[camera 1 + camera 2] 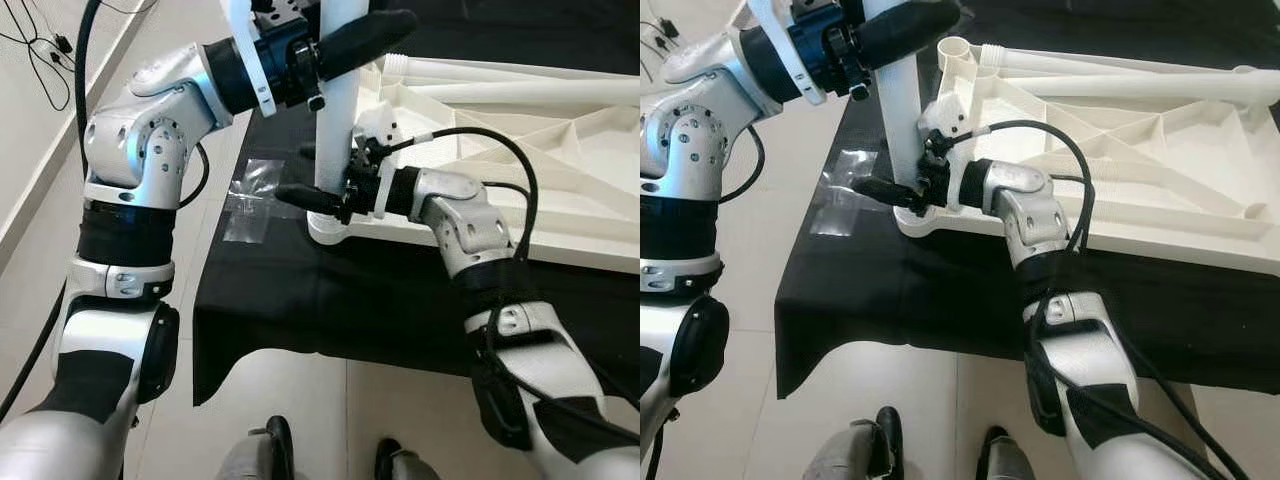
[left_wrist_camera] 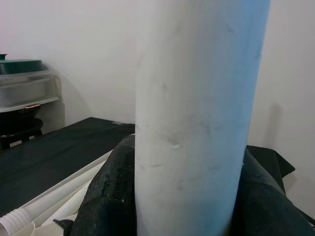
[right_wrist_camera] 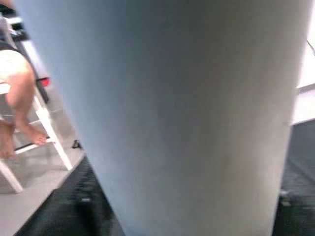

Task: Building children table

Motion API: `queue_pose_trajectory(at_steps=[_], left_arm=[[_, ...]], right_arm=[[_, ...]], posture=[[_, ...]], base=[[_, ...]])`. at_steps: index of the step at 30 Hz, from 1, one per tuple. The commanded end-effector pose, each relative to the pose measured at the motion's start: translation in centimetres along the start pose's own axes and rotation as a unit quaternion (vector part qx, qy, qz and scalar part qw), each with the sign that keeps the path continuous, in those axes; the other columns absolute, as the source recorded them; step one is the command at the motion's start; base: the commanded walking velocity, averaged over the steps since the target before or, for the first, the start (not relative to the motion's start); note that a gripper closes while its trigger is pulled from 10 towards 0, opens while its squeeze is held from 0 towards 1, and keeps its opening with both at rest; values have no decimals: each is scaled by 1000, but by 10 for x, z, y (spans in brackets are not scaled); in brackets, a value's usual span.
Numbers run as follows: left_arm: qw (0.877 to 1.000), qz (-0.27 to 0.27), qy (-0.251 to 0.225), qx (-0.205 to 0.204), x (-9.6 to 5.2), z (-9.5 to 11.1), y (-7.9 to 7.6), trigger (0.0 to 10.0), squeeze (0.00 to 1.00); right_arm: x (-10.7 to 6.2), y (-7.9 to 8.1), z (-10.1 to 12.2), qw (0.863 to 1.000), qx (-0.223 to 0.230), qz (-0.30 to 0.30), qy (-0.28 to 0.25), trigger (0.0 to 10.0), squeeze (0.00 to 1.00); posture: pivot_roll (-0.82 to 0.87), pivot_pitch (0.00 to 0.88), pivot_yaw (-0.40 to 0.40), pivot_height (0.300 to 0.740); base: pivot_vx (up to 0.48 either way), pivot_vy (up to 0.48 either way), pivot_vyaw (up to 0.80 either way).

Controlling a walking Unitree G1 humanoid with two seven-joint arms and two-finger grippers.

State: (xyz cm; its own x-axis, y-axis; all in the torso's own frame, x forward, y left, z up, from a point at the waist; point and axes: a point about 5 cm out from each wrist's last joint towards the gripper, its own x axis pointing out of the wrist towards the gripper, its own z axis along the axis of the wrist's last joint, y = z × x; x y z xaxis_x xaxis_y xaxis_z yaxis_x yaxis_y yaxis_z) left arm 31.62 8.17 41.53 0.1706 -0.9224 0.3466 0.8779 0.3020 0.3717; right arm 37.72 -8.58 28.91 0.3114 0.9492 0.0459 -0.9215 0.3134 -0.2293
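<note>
The white table top [image 1: 560, 150] lies upside down on a black cloth [image 1: 300, 290]. A white table leg [image 1: 338, 130] stands upright in the socket [image 1: 335, 232] at its near left corner. My left gripper [image 1: 350, 45] is shut on the leg's upper part, and its black fingers [image 2: 108, 196] flank the leg [image 2: 197, 113] in the left wrist view. My right gripper [image 1: 322, 197] is shut on the leg just above the socket, one finger reaching past its left side. Seen from the right wrist, the leg [image 3: 187, 108] is very close.
Loose white legs [image 1: 1120, 60] lie along the table top's far edge. A clear plastic bag [image 1: 250, 200] rests on the cloth left of the socket. Cables [image 1: 50, 50] trail on the tiled floor at far left. A person's bare leg [image 3: 19, 98] sits by a white stool.
</note>
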Motion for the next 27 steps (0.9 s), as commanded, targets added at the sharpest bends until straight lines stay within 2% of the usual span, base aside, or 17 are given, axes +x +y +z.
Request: queue_pose_trajectory(at_steps=[1, 4, 8, 9, 13, 15, 17, 18, 19, 21, 23, 24, 25, 26, 27], left_arm=[[999, -43, 5, -23, 7, -6, -10, 0, 0], [999, -44, 6, -24, 8, -6, -10, 0, 0], [999, -48, 10, -22, 8, -8, -11, 0, 0], [999, -37, 12, -34, 7, -10, -9, 10000, 1000], [999, -23, 15, -40, 7, -11, -6, 10000, 1000], [999, -15, 15, -25, 6, -9, -4, 10000, 1000], [1000, -16, 15, -20, 5, -7, -4, 10000, 1000], [1000, -8, 12, -21, 2, -4, -2, 10000, 0], [1000, -8, 12, -21, 2, -4, -2, 10000, 0], [1000, 20, 17, -14, -14, 2, 4, 10000, 0], [1000, 20, 17, -14, -14, 2, 4, 10000, 0], [999, 37, 22, -13, -24, 4, 6, 10000, 0], [998, 47, 32, -11, -34, 5, 6, 10000, 0], [998, 47, 32, -11, -34, 5, 6, 10000, 0], [998, 55, 42, -12, -42, 5, 6, 10000, 0]], right_arm=[[8, 5, 2, 999, -4, 40, -9, 0, 0], [9, 3, 2, 998, -5, 61, -12, 0, 0], [9, -1, 2, 998, -9, 56, -14, 0, 0], [9, -2, 3, 999, -9, 51, -15, 0, 0], [8, -4, 3, 999, -10, 45, -17, 0, 0], [2, -9, -2, 1000, -17, 3, -6, 0, 0], [-1, -11, -4, 1000, -19, -14, -2, 0, 0], [-5, -13, -9, 999, -12, -47, 10, 0, 0], [-5, -13, -9, 999, -12, -47, 10, 0, 0], [-10, -12, -30, 987, 21, -152, 38, 0, 0], [-10, -12, -30, 987, 21, -152, 38, 0, 0], [-11, -6, -55, 940, 58, -327, 78, 0, 0], [-15, 21, -80, 904, 87, -400, 121, 0, 0], [-15, 21, -80, 904, 87, -400, 121, 0, 0], [-17, 45, -94, 884, 103, -433, 143, 0, 0]], posture=[[127, 276, 36, 740], [127, 277, 36, 740], [126, 279, 40, 740], [124, 282, 40, 740], [123, 282, 41, 740], [114, 284, 37, 740], [113, 287, 32, 740], [106, 290, 27, 740], [106, 290, 27, 740], [90, 297, 14, 740], [90, 297, 14, 740], [99, 293, 9, 740], [115, 303, 14, 740], [115, 303, 14, 740], [106, 312, 24, 740]], base=[[0, 0, 0], [0, 0, 0], [0, 0, 0], [0, 0, 0], [0, 0, 0], [0, 0, 0], [0, 0, 0], [0, 0, 0], [0, 0, 0], [0, 0, 0], [0, 0, 0], [0, 0, 0], [0, 0, 0], [0, 0, 0], [0, 0, 0]])
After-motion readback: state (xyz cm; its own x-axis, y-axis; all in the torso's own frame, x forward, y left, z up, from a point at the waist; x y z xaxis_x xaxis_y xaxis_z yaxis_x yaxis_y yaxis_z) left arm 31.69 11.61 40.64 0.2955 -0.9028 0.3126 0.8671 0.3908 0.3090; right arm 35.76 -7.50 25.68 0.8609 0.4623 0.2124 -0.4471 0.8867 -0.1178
